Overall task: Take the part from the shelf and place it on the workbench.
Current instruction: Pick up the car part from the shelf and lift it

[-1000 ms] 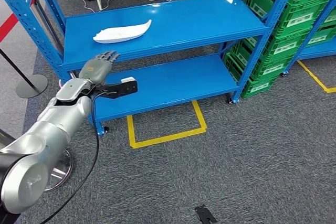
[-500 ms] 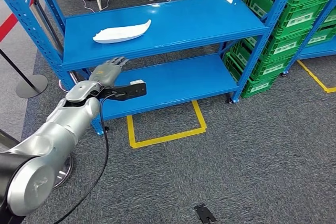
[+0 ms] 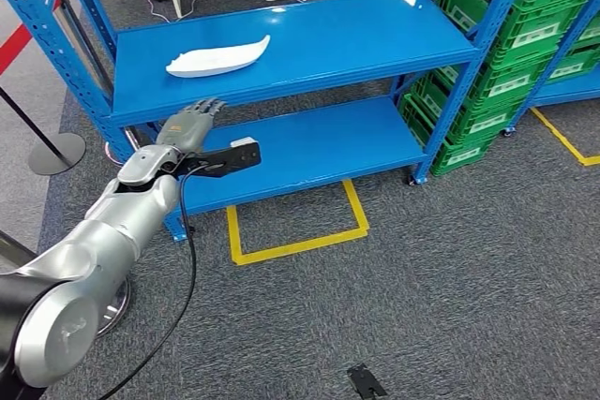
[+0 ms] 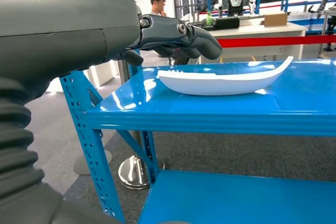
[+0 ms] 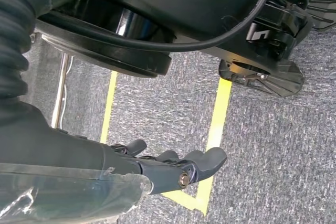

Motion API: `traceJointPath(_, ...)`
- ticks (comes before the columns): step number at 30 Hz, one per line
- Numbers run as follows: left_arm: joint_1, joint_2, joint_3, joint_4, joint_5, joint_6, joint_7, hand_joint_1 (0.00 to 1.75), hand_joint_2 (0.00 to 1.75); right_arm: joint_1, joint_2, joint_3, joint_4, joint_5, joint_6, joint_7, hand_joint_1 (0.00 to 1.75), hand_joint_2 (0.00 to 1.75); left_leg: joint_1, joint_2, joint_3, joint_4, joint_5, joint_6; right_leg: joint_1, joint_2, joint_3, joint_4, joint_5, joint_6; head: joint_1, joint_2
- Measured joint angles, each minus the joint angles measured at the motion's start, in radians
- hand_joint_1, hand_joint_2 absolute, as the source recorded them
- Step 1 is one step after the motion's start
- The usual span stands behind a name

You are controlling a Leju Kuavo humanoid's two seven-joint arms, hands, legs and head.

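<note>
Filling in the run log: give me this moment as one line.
stage: reaching | left hand: empty, fingers apart, short of upper shelf edge | white part: on upper shelf, untouched | right hand: empty, hanging over carpet

Head high over shelf (image 3: 283,44), left wrist level

My left hand (image 3: 186,125) has a matt grey shell and dark, smooth plastic fingers (image 4: 186,32). My forearm is brushed silver metal. The part (image 3: 217,58) looks like smooth white matt plastic. The shelf (image 3: 297,44) is glossy blue painted metal; the floor (image 3: 439,269) is rough grey carpet.
</note>
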Motion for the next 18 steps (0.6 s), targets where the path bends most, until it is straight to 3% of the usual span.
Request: traceJointPath(18, -0.001, -0.006, -0.012, 0.0, -0.04, -0.01, 0.04, 0.0, 0.0, 0.003, 0.0, 0.0, 0.0, -0.004, -0.001, 0.0, 0.0, 1.75, -0.006, 0.0, 0.0, 0.0, -0.001, 0.003, -0.006, 0.0, 0.0, -0.001, 0.001, 0.003, 0.0, 0.0)
